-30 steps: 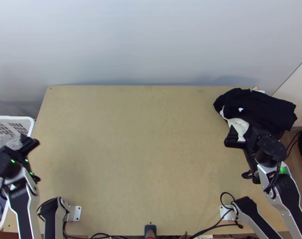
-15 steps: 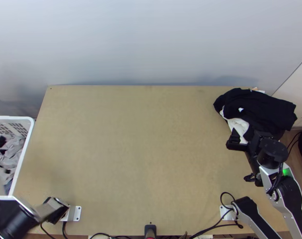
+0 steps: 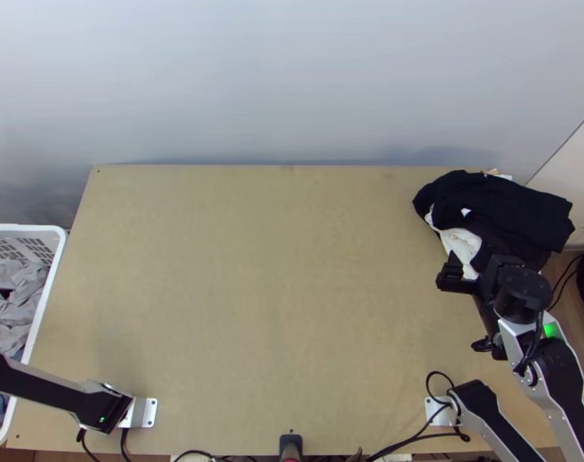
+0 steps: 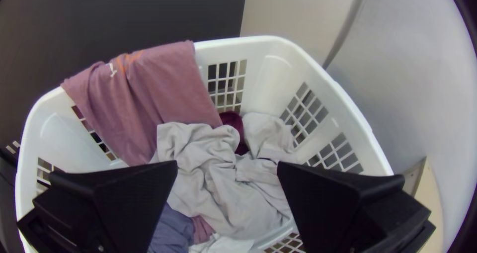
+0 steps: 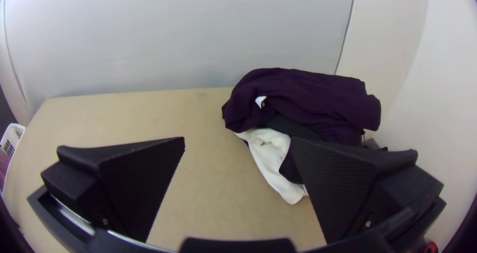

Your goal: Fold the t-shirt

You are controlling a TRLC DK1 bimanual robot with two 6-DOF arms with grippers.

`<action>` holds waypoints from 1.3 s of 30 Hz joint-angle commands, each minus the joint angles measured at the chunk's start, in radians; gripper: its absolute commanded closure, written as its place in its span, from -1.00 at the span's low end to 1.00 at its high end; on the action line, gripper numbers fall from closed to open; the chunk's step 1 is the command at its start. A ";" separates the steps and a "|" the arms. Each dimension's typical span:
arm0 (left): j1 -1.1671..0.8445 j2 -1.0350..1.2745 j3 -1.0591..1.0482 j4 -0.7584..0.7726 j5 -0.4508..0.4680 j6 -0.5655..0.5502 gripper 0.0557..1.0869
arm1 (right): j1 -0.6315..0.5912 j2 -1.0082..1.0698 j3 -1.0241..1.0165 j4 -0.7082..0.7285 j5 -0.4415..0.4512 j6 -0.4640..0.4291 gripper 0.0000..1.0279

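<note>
One clothes heap (image 3: pixel 507 208), far-right corner of table (image 3: pixel 268 292).

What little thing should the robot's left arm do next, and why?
Probably lower the left gripper and pinch the grey cloth, because the gripper is open above the basket and that cloth lies bunched inside, not picked up yet.

The counter (image 3: pixel 276 292) has a light wooden top. Bunched dark garments (image 3: pixel 515 208) lie at its far right corner, reaching out past the right edge. A white cloth (image 3: pixel 462 245) pokes out from under them toward the near side. Along the near edge, one metal plate (image 3: pixel 148 413) sits at the left, another at the right, where a black cable (image 3: pixel 438 436) runs.
</note>
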 commanded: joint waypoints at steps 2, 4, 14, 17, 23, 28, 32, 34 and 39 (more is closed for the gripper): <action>0.008 0.342 0.279 -0.095 -0.003 -0.086 -0.90 | -0.001 0.020 -0.005 -0.010 0.015 -0.040 -0.93; 0.011 0.418 0.338 -0.101 -0.020 -0.106 -0.90 | -0.001 0.026 -0.008 -0.016 0.020 -0.041 -0.93; 0.011 0.693 0.557 -0.199 -0.104 -0.125 -0.90 | 0.002 0.109 -0.006 0.001 0.030 -0.043 -0.93; 0.009 0.742 0.617 -0.232 -0.118 -0.128 -0.90 | 0.010 0.132 -0.005 0.006 0.036 -0.041 -0.93; -0.014 0.828 0.746 -0.368 -0.141 -0.166 -0.89 | 0.016 0.161 -0.005 0.007 0.041 -0.041 -0.93; -0.026 0.857 0.775 -0.397 -0.176 -0.181 -0.21 | 0.024 0.182 0.007 0.009 0.043 -0.041 -0.93; -0.031 0.853 0.781 -0.393 -0.185 -0.154 0.87 | 0.024 0.187 0.010 0.009 0.043 -0.041 -0.93; -0.029 0.833 0.783 -0.428 -0.184 -0.152 0.92 | 0.024 0.187 0.012 0.009 0.044 -0.041 -0.93; -0.024 0.661 0.669 -0.457 -0.136 -0.149 0.92 | 0.022 0.181 0.035 0.007 0.044 -0.037 -0.93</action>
